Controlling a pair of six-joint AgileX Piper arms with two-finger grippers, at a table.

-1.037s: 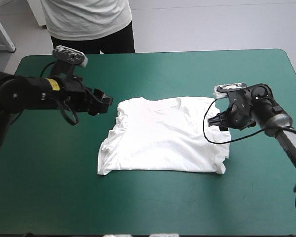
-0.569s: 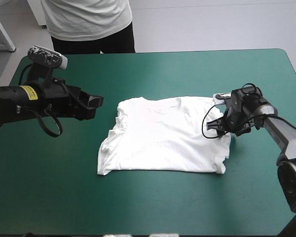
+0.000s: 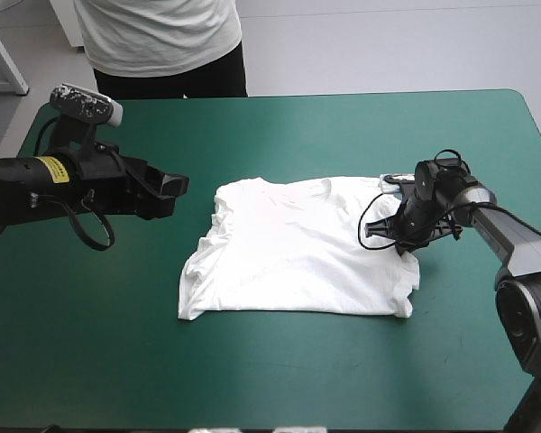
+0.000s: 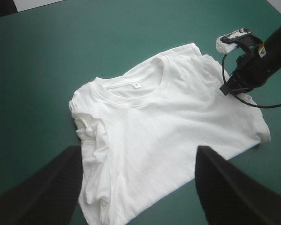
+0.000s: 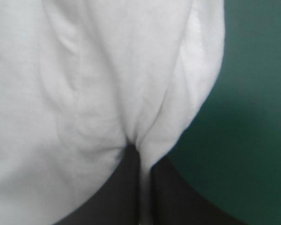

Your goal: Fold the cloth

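Right end effector (image 5: 139,150) clamps T-shirt (image 3: 298,253); left end effector (image 4: 136,150) wide; neck tag (image 4: 137,86) unreadable.

It looks like a robotics lab: two black robot arms (image 3: 36,185) reach over a desk (image 3: 279,379) with a plain teal-green cover, set on a bare pale floor (image 3: 388,45).

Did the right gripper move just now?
Yes. The right gripper has shifted a little toward the left edge of the table, further over the T-shirt.
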